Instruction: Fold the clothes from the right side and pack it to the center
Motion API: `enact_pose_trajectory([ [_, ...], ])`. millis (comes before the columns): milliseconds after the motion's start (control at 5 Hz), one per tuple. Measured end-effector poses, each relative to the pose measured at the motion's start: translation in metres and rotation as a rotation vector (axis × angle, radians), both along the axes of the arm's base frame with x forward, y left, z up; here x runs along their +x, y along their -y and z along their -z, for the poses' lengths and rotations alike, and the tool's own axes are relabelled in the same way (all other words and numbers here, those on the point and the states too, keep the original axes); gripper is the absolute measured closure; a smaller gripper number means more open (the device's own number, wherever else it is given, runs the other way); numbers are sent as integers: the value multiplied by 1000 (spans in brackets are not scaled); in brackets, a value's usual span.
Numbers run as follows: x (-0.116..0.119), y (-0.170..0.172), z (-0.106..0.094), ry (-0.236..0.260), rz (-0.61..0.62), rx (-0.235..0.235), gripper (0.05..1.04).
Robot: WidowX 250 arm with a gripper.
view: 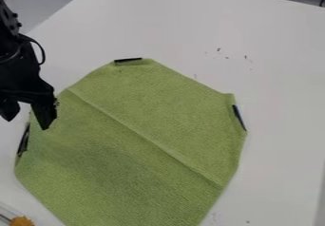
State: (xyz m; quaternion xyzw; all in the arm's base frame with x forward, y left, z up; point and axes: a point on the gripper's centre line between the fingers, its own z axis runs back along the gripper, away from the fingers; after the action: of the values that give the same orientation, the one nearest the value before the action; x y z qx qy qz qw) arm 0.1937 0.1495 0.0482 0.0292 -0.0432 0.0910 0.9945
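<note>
There is one green cloth (146,149), with one long diagonal crease (146,136) across it. Three dark strips sit at the cloth's edges: one at the top (128,60), one at the right (238,117) and one at the left (24,139). One white table (279,78) lies under it all. One black arm (9,21) comes in at the upper left, bearing one gripper (26,123) with two fingers, set apart. One orange thing (22,221) shows in the lower left corner. Small dark specks (246,57) number more than three, too tiny to count surely.
</note>
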Motion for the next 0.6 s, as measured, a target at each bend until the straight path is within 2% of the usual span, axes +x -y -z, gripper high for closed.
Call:
enact_pose_trajectory([
  [200, -2, 2, 5, -18, -5, -14, 83],
  [600, 31, 21, -11, -24, 51, 18, 83],
])
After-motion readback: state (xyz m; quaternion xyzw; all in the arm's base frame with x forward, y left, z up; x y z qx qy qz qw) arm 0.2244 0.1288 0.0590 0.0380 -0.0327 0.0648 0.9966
